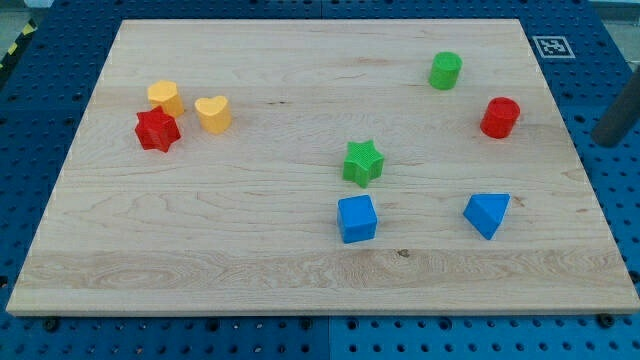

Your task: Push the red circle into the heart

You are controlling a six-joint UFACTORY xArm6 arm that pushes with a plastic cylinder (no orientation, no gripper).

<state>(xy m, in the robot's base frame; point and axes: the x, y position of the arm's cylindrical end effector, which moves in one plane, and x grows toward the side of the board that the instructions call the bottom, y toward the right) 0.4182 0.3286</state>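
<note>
The red circle (500,117) stands near the wooden board's right side. The yellow heart (213,114) lies far off at the view's left, about level with it. My tip (607,140) shows at the view's right edge, just off the board, to the right of and slightly below the red circle. It touches no block.
A yellow rounded block (165,97) and a red star (157,130) sit just left of the heart. A green circle (445,71) is above-left of the red circle. A green star (363,163), a blue cube (357,219) and a blue triangle (487,213) lie lower down. The wooden board (300,280) rests on a blue pegboard.
</note>
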